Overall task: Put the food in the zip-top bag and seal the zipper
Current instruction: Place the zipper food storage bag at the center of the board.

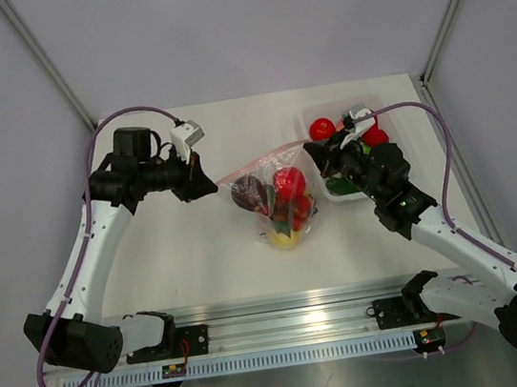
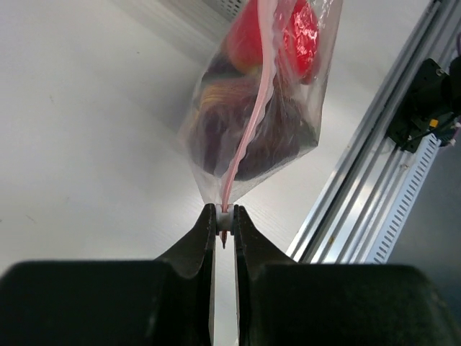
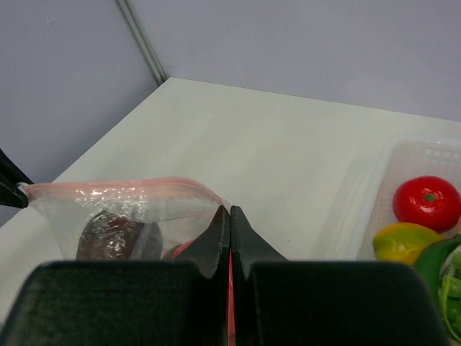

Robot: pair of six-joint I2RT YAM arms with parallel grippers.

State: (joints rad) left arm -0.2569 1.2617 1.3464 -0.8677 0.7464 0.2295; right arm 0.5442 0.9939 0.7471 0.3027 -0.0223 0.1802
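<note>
One clear zip-top bag (image 1: 277,200) hangs between the two tools over the middle of the surface (image 1: 181,262). Whether its bottom touches the surface cannot be told. The zipper (image 2: 248,133), a pink strip, is pulled taut along the top edge of the bag. One end of it is pinched by the left tool (image 2: 225,220), whose fingers are pressed together on the strip. The right tool (image 3: 229,216) is clamped on the strip at the opposite end of the bag.

Bag contents:
- one dark purple eggplant
- one red round fruit (image 1: 288,182)
- one yellow piece (image 1: 286,241) at the bottom
- some small red pieces (image 1: 303,208) in between

The full count is not clear through the crinkled plastic.

One white mesh basket (image 3: 360,209) is seen at the right rear of the surface, just beside the right tool.

Basket contents counted in the right wrist view:
- one red tomato (image 3: 426,203)
- one lemon (image 3: 400,242)
- one green vegetable (image 3: 441,268)

In the top view a second red piece (image 1: 376,136) is seen in the basket, partly hidden by the right arm.
</note>
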